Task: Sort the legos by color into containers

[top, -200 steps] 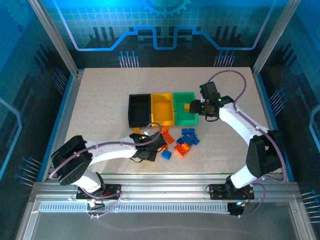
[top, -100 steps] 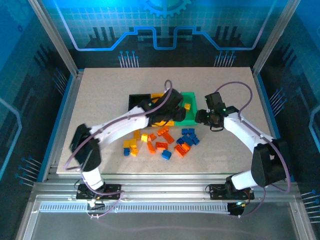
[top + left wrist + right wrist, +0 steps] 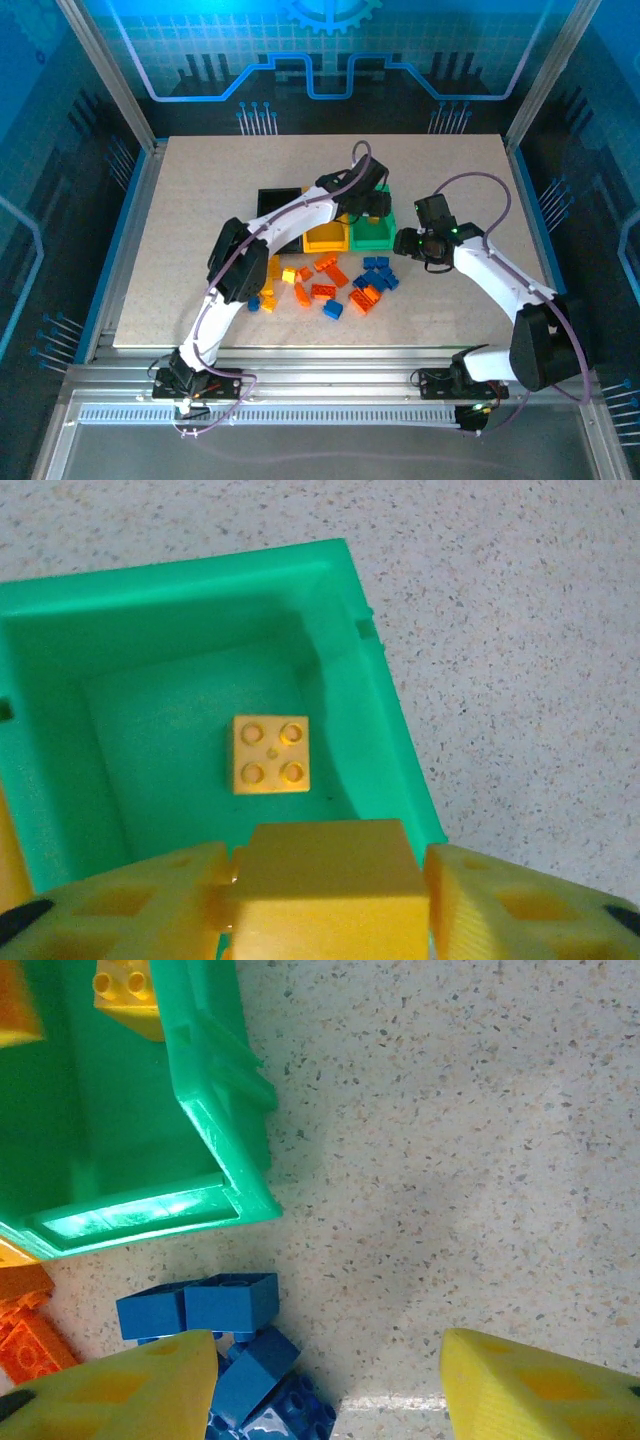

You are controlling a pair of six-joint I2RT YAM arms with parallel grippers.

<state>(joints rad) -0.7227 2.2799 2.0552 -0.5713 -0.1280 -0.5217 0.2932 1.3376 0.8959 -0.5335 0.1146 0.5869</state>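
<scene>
In the left wrist view my left gripper is shut on a yellow lego above the green container, where another yellow lego lies studs up. From above, the left gripper hangs over the green container, beside the yellow container and the black container. My right gripper is open and empty just right of the green container, its jaws wide over bare table beside blue legos.
Loose legos lie in front of the containers: orange ones, blue ones and yellow ones. An orange lego lies left of the blue cluster. The left arm stretches diagonally across the black and yellow containers.
The left arm swung from the pile at the front up over the green container with a yellow lego. The right gripper drew back from the green container toward the blue legos.
</scene>
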